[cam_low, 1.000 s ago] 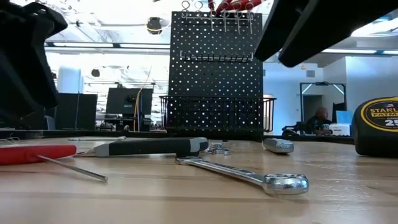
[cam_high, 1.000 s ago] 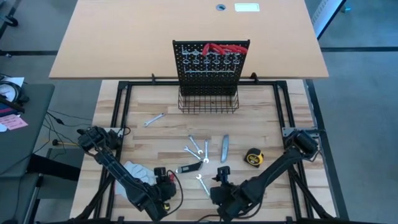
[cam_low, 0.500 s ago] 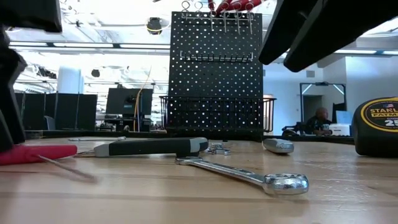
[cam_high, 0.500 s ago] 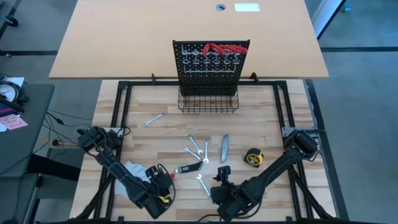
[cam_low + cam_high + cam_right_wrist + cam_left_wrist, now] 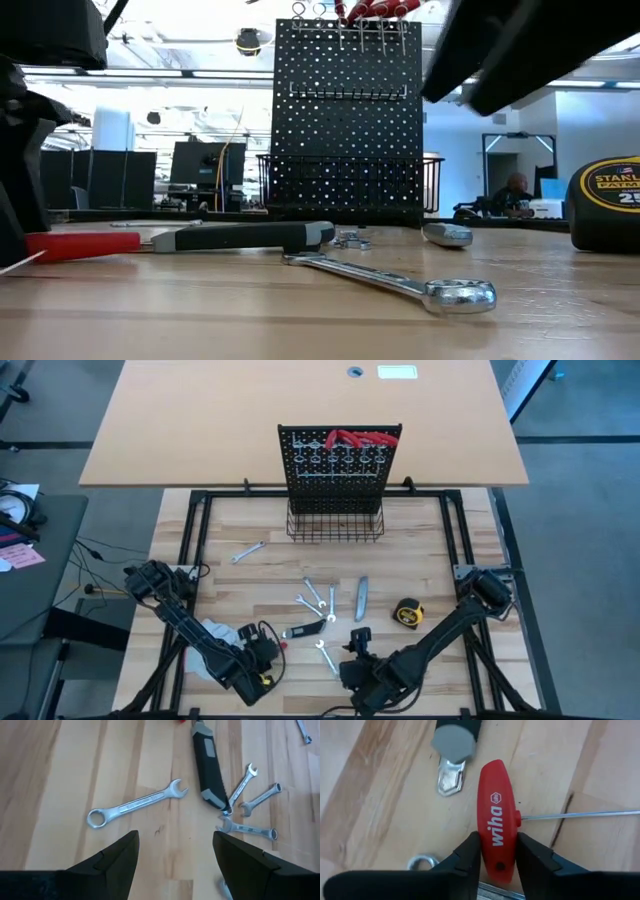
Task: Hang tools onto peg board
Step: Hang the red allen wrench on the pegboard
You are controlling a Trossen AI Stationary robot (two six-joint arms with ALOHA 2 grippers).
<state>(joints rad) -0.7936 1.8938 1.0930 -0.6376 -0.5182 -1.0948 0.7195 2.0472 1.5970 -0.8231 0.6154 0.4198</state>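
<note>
Since a second ago the left gripper (image 5: 497, 854) has lowered to the table and narrowed its fingers; its jaws now pinch the red T-handle hex key (image 5: 493, 822), handle wedged between both fingertips, thin shaft (image 5: 580, 814) sticking out sideways over the table (image 5: 225, 585) near its front-left corner. The right gripper (image 5: 175, 852) hovers at the front edge, jaws spread wide just short of a combination wrench (image 5: 135, 803). The peg board (image 5: 340, 470) stands at the table's rear edge.

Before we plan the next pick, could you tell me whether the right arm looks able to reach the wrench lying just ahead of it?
Probably yes: the right gripper hangs open over bare wood, and the wrench lies flat just beyond its fingertips with nothing between.
</note>
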